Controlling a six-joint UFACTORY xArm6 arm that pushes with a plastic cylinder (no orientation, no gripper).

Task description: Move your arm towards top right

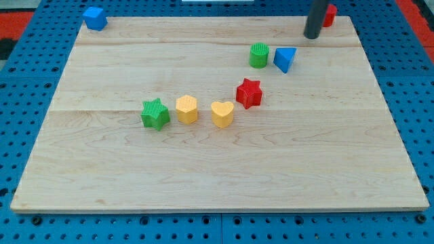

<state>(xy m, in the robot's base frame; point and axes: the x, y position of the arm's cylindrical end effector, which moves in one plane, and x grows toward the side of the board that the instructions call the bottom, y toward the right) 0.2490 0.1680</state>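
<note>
1. the desk (203,176) is a wooden board, mostly bare along its bottom edge.
2. my tip (312,36), the rod's end effector with no jaws to open or close, sits near the top right corner, touching no block, so the move looks nearly done.
3. the red block (330,13) lies just behind it at that corner.
4. the green cylinder (258,55) and blue triangle (285,59) stand below, apart from the tip.

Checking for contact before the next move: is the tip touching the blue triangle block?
No. My tip sits near the view's top right corner beside a red block, with bare board between it and the blue triangle block.
</note>
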